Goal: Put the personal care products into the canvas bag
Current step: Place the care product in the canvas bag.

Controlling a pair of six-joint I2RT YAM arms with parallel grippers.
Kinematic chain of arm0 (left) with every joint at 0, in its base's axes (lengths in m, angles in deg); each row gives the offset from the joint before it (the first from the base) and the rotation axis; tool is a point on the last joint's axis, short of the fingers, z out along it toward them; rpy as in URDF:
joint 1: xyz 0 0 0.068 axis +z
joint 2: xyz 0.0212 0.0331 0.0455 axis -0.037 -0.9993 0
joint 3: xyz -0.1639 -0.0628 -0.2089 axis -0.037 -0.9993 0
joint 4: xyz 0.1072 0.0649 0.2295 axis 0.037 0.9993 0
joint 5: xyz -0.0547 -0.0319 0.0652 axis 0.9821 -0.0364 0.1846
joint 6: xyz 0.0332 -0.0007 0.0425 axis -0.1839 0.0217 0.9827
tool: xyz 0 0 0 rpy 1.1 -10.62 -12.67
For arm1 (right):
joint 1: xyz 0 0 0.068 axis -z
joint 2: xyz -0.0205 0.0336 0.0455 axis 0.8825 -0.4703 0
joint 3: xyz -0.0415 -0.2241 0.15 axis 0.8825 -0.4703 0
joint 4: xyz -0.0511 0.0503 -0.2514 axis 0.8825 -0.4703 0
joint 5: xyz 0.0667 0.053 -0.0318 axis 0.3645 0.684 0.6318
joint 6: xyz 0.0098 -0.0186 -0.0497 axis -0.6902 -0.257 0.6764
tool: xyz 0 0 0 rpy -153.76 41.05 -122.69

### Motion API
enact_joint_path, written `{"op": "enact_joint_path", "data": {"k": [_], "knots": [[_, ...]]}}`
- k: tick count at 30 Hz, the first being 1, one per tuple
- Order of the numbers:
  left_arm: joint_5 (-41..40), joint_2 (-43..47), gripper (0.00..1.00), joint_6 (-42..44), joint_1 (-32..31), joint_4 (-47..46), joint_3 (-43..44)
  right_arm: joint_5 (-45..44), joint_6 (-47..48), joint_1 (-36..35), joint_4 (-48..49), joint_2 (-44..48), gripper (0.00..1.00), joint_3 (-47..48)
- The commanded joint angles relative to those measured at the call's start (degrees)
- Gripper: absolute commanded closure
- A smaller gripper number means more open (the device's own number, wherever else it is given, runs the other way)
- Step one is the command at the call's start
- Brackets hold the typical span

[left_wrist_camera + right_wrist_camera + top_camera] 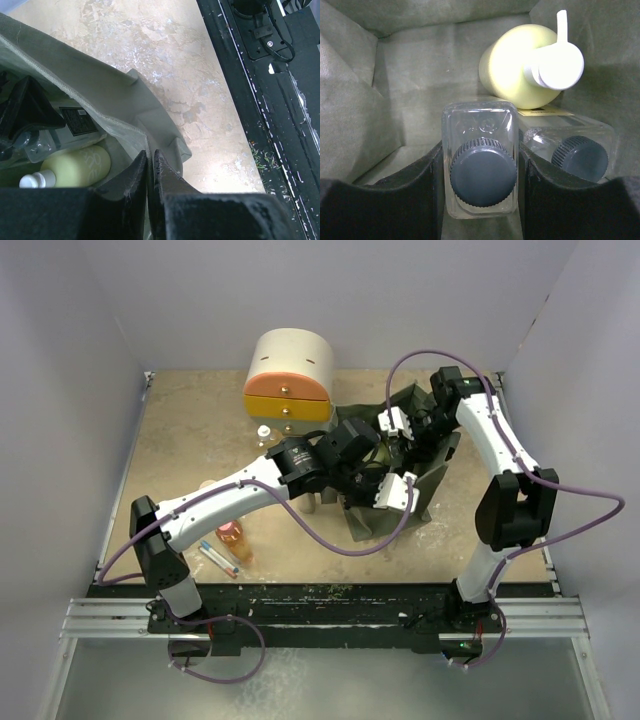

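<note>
right gripper [479, 172] reaches inside the bag [360, 115], fingers half apart, clamped on the sides of a clear square bottle [479, 125]. left gripper [150, 167] pinches the bag's rim, fingers nearly together (only a thin slit shows). a pale green pump bottle [515, 70] and a second clear bottle [580, 150] lie in the bag beside it; an orange bottle [232, 537] lies outside on the table [190, 460].

No wording is legible: at the left of the left wrist view, inside the canvas bag [100, 85], a dark label [78, 121] of tiny pale print sits on a clear square bottle [57, 142], faint letters cross the pale green bottle [75, 167] below, and the right wrist view's yellowish label strip [543, 112], right of centre, is blurred.
</note>
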Motion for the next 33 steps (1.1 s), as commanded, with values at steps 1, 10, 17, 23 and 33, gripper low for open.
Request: {"op": "enact_joint_path", "data": {"k": [1,10,17,23,33], "knots": [[1.97,-1.14,0.88,0.72,0.07,1.46,1.33,-0.86,2.16,0.73,8.19,-0.11,0.89,0.28],[1.65,-1.84,0.87,0.70,0.13,1.60,1.35,-5.38,1.23,0.71,13.67,-0.45,0.72,-2.77],[1.48,-2.16,0.85,0.65,0.06,1.68,1.65,-6.17,0.42,0.73,14.29,-0.71,0.57,-2.78],[1.36,-1.87,0.85,0.80,0.07,1.81,1.37,-6.16,-0.34,0.69,13.90,-0.45,0.46,-1.94],[1.18,-1.71,0.85,0.71,0.07,1.83,1.23,-6.60,-1.21,0.69,10.09,-1.32,0.30,1.86]]}}
